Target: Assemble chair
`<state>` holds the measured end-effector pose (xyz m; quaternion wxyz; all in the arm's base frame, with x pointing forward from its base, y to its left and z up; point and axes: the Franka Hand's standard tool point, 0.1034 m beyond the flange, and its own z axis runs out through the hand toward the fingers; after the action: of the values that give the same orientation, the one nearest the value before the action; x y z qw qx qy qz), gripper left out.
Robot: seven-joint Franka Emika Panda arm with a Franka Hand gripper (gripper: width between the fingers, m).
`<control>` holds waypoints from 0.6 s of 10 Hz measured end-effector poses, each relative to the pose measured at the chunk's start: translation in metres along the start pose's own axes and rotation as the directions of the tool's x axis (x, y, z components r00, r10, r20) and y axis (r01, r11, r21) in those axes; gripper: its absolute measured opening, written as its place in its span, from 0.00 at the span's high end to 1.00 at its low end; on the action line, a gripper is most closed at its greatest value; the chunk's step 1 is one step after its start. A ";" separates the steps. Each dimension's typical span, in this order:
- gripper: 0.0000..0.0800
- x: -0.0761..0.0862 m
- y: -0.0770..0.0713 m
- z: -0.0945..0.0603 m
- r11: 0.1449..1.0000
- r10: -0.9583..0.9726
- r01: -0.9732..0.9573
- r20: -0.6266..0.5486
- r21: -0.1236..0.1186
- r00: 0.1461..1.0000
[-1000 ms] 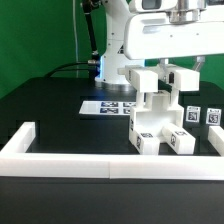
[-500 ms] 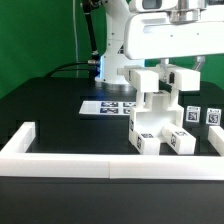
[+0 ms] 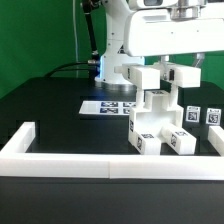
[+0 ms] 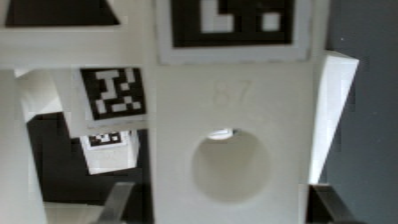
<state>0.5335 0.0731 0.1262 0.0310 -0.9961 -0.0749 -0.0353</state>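
**Chair, part-built, on the black table: exterior and wrist views.**
Starting at the exterior view's left, you see the marker board (image 3: 105, 106). At its 4 o'clock the chair (image 3: 158, 118) stands upright on the table (image 3: 50, 110), with the wall (image 3: 90, 160) near it at 6 o'clock. In the wrist view your gripper (image 4: 222, 205) clasps the chair's holed panel (image 4: 231, 120), one dark finger (image 4: 121, 200) against each edge.
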 end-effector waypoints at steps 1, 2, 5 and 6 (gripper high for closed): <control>0.64 0.000 0.000 0.001 1.000 -0.014 0.014 -0.001 -0.001 1.000; 0.64 -0.001 0.001 0.002 0.998 -0.056 0.056 -0.004 -0.003 0.998; 0.64 -0.002 0.000 0.002 0.999 -0.047 0.047 -0.006 -0.003 0.999; 0.64 -0.002 0.001 0.003 0.999 -0.048 0.048 -0.005 -0.004 0.999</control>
<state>0.5320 0.0725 0.1232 0.0286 -0.9939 -0.0989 -0.0387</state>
